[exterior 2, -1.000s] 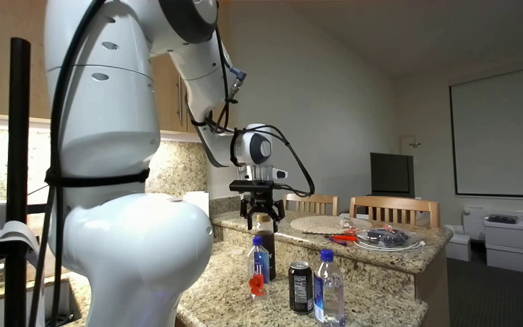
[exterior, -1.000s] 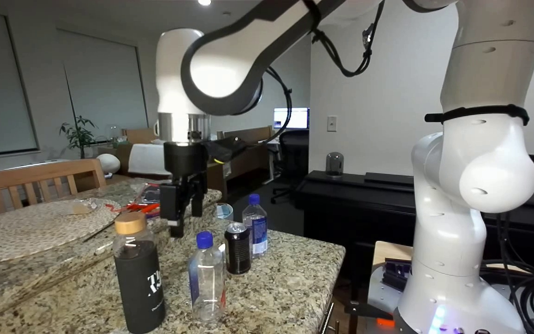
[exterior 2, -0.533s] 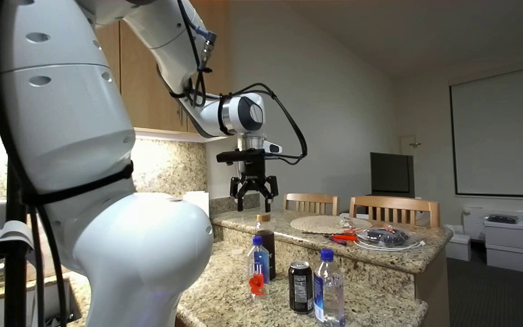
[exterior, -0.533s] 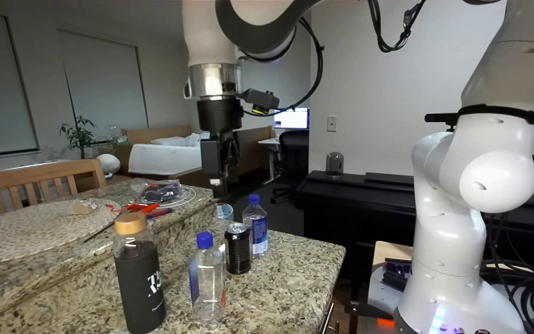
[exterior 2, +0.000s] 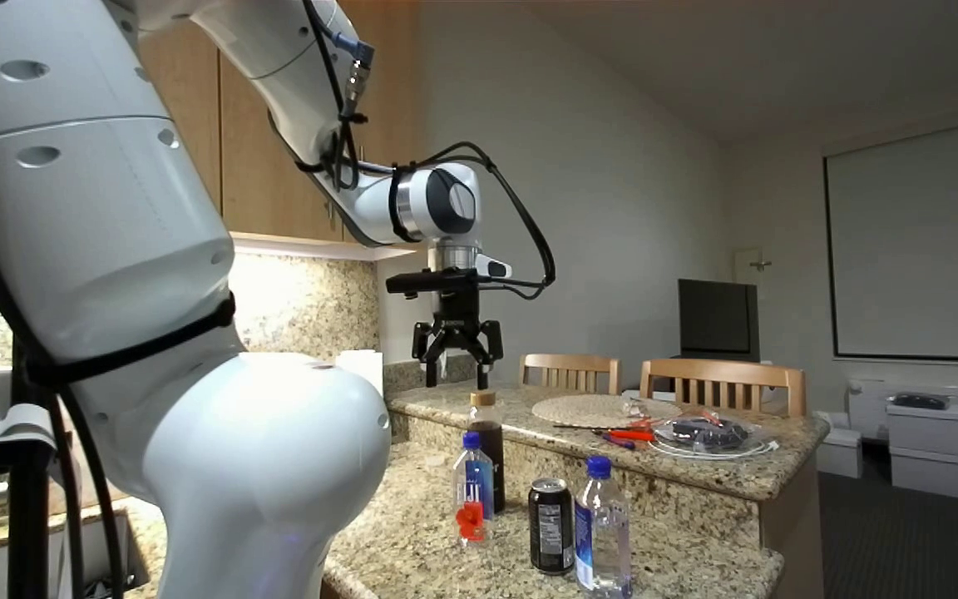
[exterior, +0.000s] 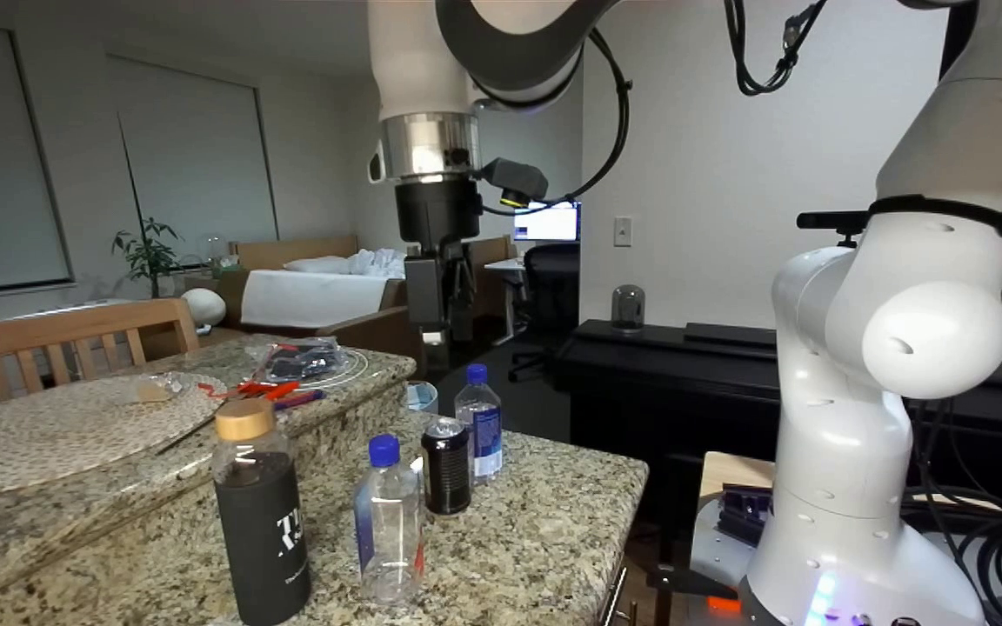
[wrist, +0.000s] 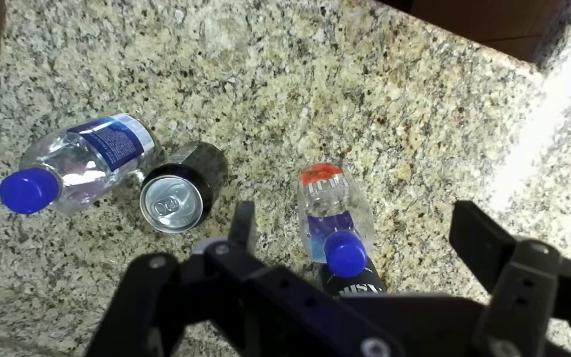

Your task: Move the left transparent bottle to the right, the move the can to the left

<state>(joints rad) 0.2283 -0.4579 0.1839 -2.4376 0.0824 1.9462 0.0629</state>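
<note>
My gripper (exterior 2: 456, 381) hangs in the air above the counter, its fingers spread wide with nothing between them. Seen from the wrist, the left transparent bottle (wrist: 335, 203), clear with a blue cap, appears between the open jaws [but well below]. It stands upright, leftmost of the two clear bottles in both exterior views (exterior: 390, 530). The dark can (exterior 2: 550, 528) with a silvery top stands upright to its right there, close beside another blue-capped clear bottle (exterior 2: 604, 532). In the wrist view the can (wrist: 181, 191) lies left of the jaws.
A black bottle (exterior: 262, 530) with a wooden-looking cap stands close to the left transparent bottle. Behind, a raised granite ledge (exterior 2: 520, 416) carries a woven mat (exterior: 75, 426), red-handled tools and a bagged cable (exterior 2: 703, 434). The counter's edge (exterior: 636, 496) drops off near the robot base.
My gripper has risen and drawn back toward the robot base, rightward in one exterior picture and leftward in the opposite one. It stays open. Bottles and can have not moved.
</note>
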